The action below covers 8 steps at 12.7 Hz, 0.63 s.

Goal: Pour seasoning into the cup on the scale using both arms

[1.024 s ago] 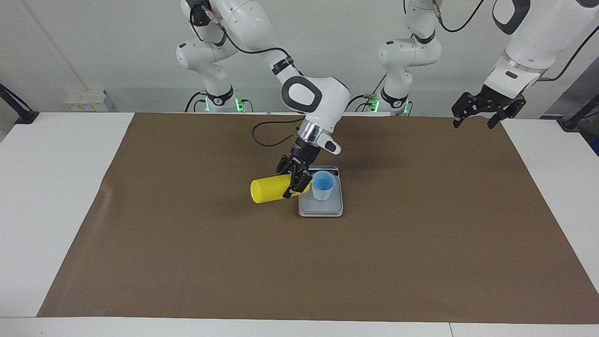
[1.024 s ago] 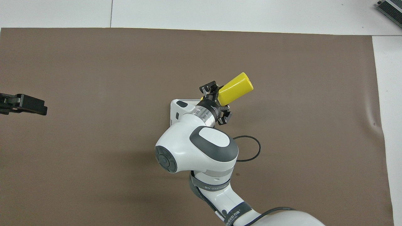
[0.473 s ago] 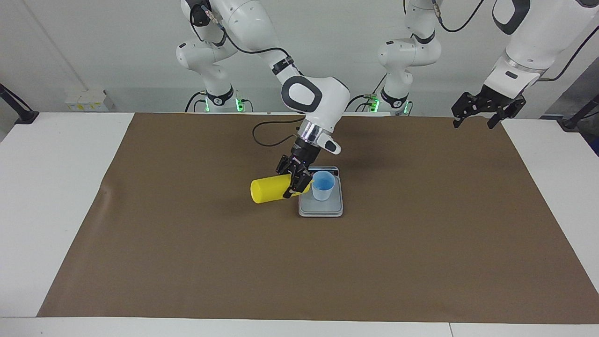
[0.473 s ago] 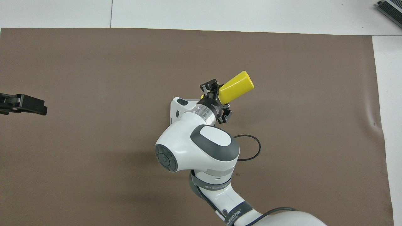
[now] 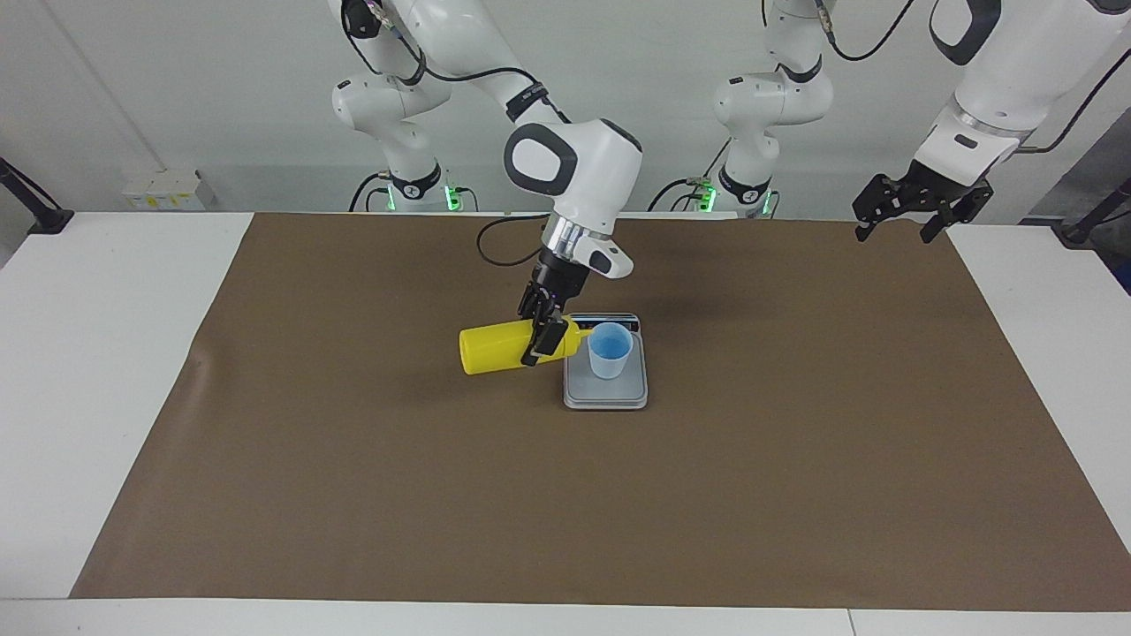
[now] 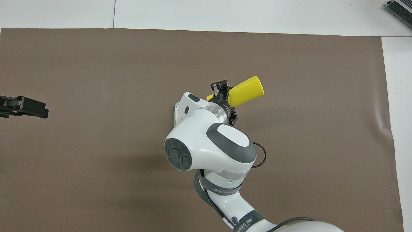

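My right gripper (image 5: 541,340) is shut on the seasoning (image 5: 499,349), a yellow squeeze bottle. The bottle lies about level in the air, its nozzle pointing at the rim of the cup (image 5: 610,352) and its base toward the right arm's end of the table. The light blue cup stands upright on the grey scale (image 5: 606,392). In the overhead view the seasoning (image 6: 248,91) sticks out past the right gripper (image 6: 225,96), and the right arm hides the cup and all but a corner of the scale (image 6: 176,113). My left gripper (image 5: 894,231) waits open, raised over the mat at its own end, also visible as the left gripper (image 6: 29,108).
A brown mat (image 5: 353,459) covers most of the white table (image 5: 106,291). A black cable (image 5: 499,256) loops out from the right arm, nearer to the robots than the scale. A dark device (image 6: 399,8) sits at the table's corner.
The right arm's wrist has risen and shifted slightly toward its own end, and the bottle has moved with it. The left arm has not moved.
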### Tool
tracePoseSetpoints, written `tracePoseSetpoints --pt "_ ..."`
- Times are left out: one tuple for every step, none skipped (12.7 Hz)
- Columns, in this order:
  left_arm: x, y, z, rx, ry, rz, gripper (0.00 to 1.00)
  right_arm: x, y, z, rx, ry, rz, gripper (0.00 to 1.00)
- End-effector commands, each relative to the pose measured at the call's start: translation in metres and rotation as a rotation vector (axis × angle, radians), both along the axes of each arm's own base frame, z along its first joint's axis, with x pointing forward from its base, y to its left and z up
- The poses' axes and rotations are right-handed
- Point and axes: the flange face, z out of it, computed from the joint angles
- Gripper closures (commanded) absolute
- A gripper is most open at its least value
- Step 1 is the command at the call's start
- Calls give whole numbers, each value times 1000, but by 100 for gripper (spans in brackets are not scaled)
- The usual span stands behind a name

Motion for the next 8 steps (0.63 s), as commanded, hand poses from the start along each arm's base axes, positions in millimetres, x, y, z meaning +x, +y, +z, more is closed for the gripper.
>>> tracePoseSetpoints --pt "-5 1 4 -10 6 13 0 -9 -27 23 107 27 -69 100" --pt "-5 2 3 -9 7 15 0 -9 -36 28 152 45 -102 100" --pt "-5 1 4 -10 6 13 0 -7 -44 34 201 64 -134 100" --pt "-5 1 4 -10 6 13 0 -5 -55 39 257 93 -167 100" --pt "-5 1 3 -9 7 13 0 0 -72 46 331 131 -204 100" --pt "-5 1 4 -8 6 13 0 5 -93 53 414 162 -215 100" --pt "-5 2 4 -10 6 15 0 10 -120 53 486 193 -211 100" --pt "-5 2 4 -10 6 15 0 13 -145 52 547 222 -192 100"
